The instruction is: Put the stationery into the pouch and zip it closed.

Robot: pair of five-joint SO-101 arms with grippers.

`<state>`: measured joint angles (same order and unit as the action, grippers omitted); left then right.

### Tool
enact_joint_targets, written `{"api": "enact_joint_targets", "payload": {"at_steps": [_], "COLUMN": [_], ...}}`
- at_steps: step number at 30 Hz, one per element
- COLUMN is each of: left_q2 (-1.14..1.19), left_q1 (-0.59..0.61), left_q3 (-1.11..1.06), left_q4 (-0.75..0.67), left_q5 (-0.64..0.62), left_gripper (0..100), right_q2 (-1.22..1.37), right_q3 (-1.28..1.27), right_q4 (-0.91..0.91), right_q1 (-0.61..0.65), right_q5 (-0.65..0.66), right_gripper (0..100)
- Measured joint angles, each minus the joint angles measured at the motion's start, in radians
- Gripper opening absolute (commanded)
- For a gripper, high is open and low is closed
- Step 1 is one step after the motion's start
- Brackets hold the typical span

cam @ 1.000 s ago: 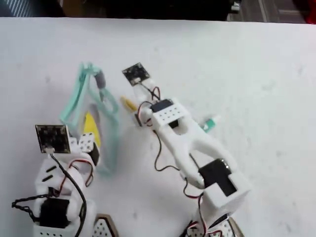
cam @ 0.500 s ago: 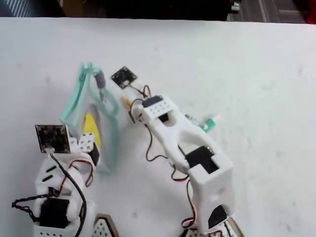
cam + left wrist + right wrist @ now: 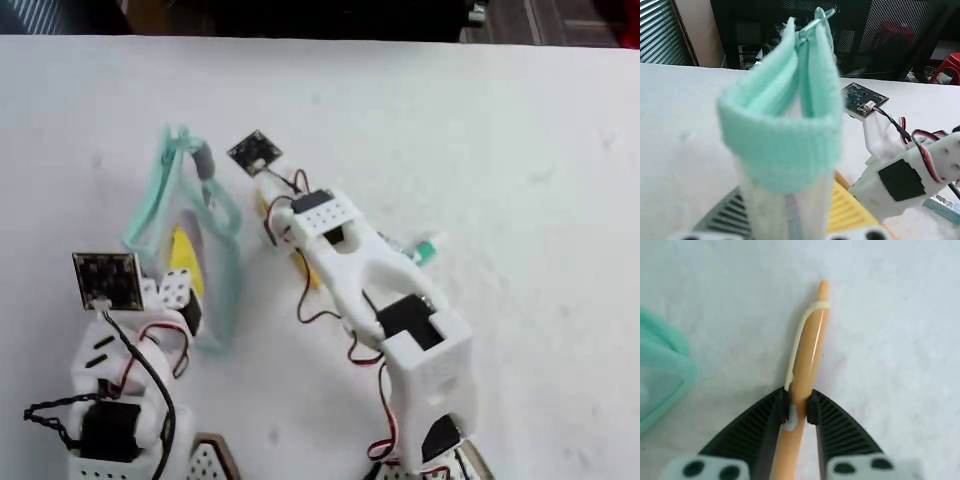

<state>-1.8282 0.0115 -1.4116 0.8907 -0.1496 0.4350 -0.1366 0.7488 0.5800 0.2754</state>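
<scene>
The mint-green pouch [image 3: 190, 225] stands open on the white table, left of centre. My left gripper [image 3: 185, 280] is shut on its near rim; in the left wrist view the pouch's rim [image 3: 785, 125] rises from between the grey and yellow fingers of the left gripper [image 3: 787, 212]. My right gripper [image 3: 800, 407] is shut on an orange pen [image 3: 807, 350], which points forward just above the table. From above, the right gripper [image 3: 272, 215] and the pen [image 3: 262, 205] sit just right of the pouch's opening. A corner of the pouch [image 3: 660, 370] lies beside the pen.
A small stationery piece with a teal end [image 3: 428, 248] lies on the table just right of the right arm. The right arm's body [image 3: 905, 175] and its camera board [image 3: 862, 97] stand close beside the pouch. The table's far edge [image 3: 320, 38] meets a dark background.
The right arm has swung left to the pen on the table and has closed its gripper on it. The left arm and the pouch have stayed put.
</scene>
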Motion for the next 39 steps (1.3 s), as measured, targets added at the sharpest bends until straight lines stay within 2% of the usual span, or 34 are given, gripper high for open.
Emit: {"api": "enact_joint_targets", "payload": {"at_steps": [9, 24, 32, 37, 39], "left_q2": [0.0, 0.0, 0.0, -0.002, -0.002], "left_q1": [0.0, 0.0, -0.052, -0.089, -0.12], "left_q3": [0.0, 0.0, 0.0, 0.0, 0.0], "left_q4": [0.0, 0.0, 0.0, -0.005, -0.005], "left_q5": [0.0, 0.0, 0.008, 0.009, 0.009], "left_gripper": [3, 3, 3, 17, 19], "right_q2": [-0.068, -0.493, -0.741, -0.922, -0.991], "right_q3": [0.011, 0.011, 0.011, 0.011, 0.011], "right_q4": [0.123, 0.296, 0.351, 0.368, 0.368], "right_q1": [-0.051, -0.084, -0.084, -0.072, -0.054], "right_q5": [0.003, 0.003, 0.003, 0.003, 0.003], "right_gripper": [1.5, 1.5, 1.5, 1.5, 1.5]}}
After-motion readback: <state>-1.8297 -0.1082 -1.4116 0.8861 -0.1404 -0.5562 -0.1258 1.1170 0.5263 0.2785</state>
